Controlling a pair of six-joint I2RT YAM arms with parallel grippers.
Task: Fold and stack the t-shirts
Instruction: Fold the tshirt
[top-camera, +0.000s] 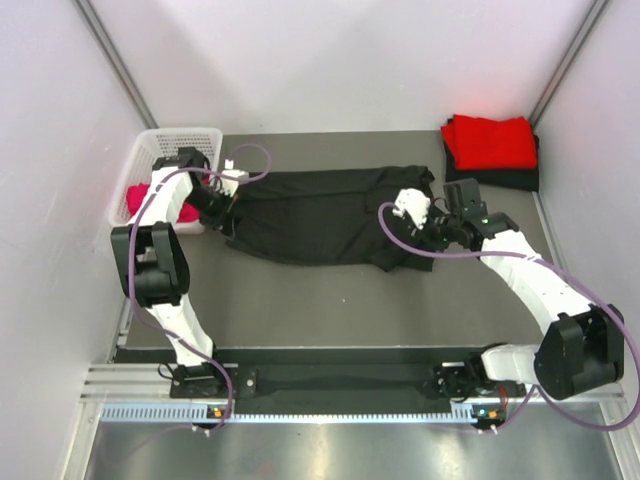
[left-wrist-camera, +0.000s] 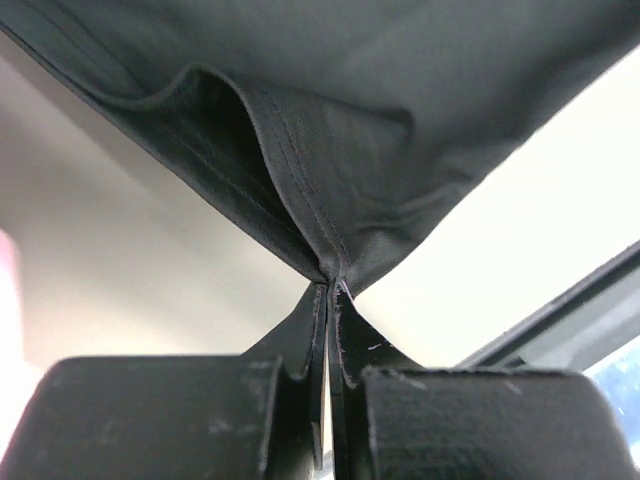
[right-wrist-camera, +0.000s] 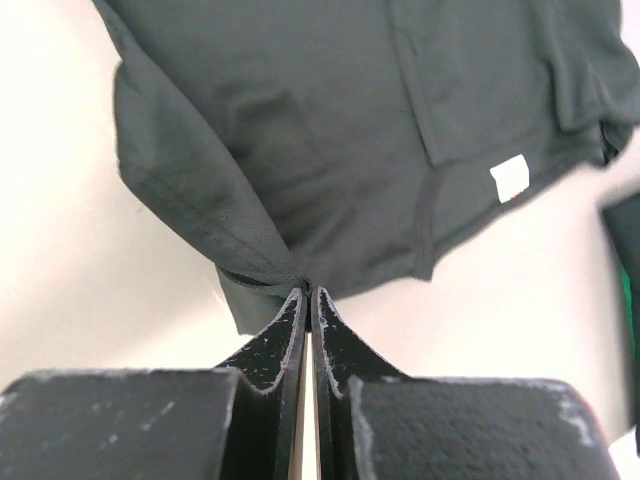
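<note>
A big black t-shirt (top-camera: 320, 215) is laid out across the middle of the grey table (top-camera: 330, 310), stretched longways from the left side to the right side. Its left end is pinched by the left gripper (left-wrist-camera: 328, 290). The two black fingers are pressed tight together there, and a stitched hem of the cloth is caught between them. The cloth is pulled into a point at the pinch and fans out wide from it. The right end of the shirt is pinched by the right gripper (right-wrist-camera: 308, 292). Its fingers are also squeezed together, with a bit of the shirt's edge held at their tips, next to a sleeve. A small white tag (right-wrist-camera: 510, 178) is seen on the shirt in the right wrist view. Some wrinkles are seen in the cloth near both ends, and the middle is lying flat on the table. At the far right corner of the table, a folded red t-shirt (top-camera: 490, 140) is stacked on top of a second black t-shirt (top-camera: 515, 180), well apart from the big one. A white basket (top-camera: 165, 145) is placed at the far left, just beside the left arm, and some pink-red cloth (top-camera: 128, 200) is seen inside it.
</note>
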